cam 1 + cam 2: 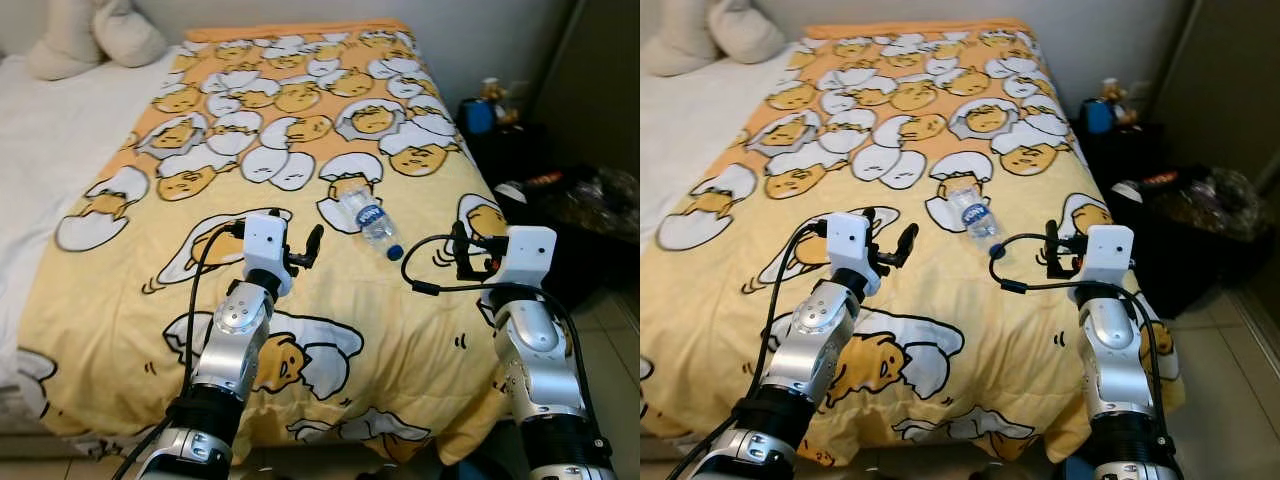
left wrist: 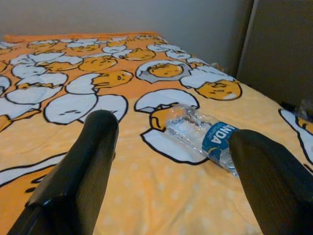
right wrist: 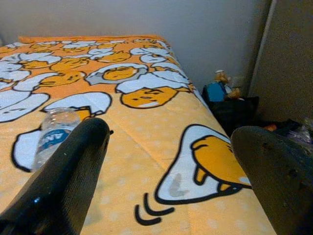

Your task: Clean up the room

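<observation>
A clear plastic water bottle (image 1: 368, 222) with a blue label and blue cap lies on its side on the yellow egg-print blanket (image 1: 300, 130), cap end toward the bed's foot. My left gripper (image 1: 297, 242) hovers open just above the blanket, a little to the left of and nearer than the bottle. In the left wrist view the bottle (image 2: 205, 134) lies ahead of the open left gripper (image 2: 173, 129), close to one finger. My right gripper (image 1: 462, 250) is open above the bed's right edge, to the right of the bottle (image 3: 54, 132). Neither gripper holds anything.
White pillows (image 1: 95, 35) and a white sheet (image 1: 50, 140) are on the bed's left side. A dark nightstand (image 1: 495, 130) with small items stands right of the bed, with a black bin of clutter (image 1: 590, 200) nearer. Tiled floor (image 1: 615, 330) runs along the right.
</observation>
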Tool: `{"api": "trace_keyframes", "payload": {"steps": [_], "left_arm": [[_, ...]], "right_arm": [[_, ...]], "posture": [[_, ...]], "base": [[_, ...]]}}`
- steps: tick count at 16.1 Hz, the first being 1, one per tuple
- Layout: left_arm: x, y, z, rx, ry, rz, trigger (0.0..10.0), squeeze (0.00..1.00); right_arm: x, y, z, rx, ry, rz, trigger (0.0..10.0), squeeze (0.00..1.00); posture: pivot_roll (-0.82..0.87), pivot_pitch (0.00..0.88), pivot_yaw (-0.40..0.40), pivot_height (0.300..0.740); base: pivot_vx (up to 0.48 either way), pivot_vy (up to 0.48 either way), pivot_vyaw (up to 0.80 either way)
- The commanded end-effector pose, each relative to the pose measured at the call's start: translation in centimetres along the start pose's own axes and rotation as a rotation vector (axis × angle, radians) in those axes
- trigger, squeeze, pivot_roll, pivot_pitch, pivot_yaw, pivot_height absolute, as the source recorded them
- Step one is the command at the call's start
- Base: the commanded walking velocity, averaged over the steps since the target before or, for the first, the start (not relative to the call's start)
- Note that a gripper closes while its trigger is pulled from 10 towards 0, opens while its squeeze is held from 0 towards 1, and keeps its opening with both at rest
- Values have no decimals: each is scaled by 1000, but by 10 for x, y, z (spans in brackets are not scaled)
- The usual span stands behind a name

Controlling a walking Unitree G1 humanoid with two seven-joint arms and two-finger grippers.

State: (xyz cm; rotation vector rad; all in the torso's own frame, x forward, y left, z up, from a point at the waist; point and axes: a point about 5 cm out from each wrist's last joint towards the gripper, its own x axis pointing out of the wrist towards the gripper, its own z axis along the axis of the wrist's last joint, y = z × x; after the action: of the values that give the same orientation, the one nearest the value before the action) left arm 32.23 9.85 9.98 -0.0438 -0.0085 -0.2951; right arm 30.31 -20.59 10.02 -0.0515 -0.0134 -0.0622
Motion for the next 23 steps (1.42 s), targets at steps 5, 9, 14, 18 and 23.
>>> {"api": "trace_keyframes", "payload": {"steps": [5,9,14,18,23], "left_arm": [[1,-3,0,-16,-3,-7,10000,0],[4,0,0,8,13,2,10000,0],[6,6,1,23,23,-7,10000,0],[12,5,1,48,40,-18,10000,0],[19,3,3,73,49,-43,10000,0]], "right_arm": [[4,5,3,9,-11,25,10000,0],[-4,1,0,10,-17,-10,10000,0],[-15,4,-5,11,-10,-35,10000,0],[-21,0,-5,18,-13,-67,10000,0],[-29,1,-5,29,-27,-64,10000,0]], "posture": [[-135,8,43,740],[-148,20,58,740],[-168,34,79,740],[-181,52,94,740],[-195,63,106,740]], "base": [[0,480,0],[0,0,-725],[0,0,-714],[0,0,-712],[242,118,-285]]}}
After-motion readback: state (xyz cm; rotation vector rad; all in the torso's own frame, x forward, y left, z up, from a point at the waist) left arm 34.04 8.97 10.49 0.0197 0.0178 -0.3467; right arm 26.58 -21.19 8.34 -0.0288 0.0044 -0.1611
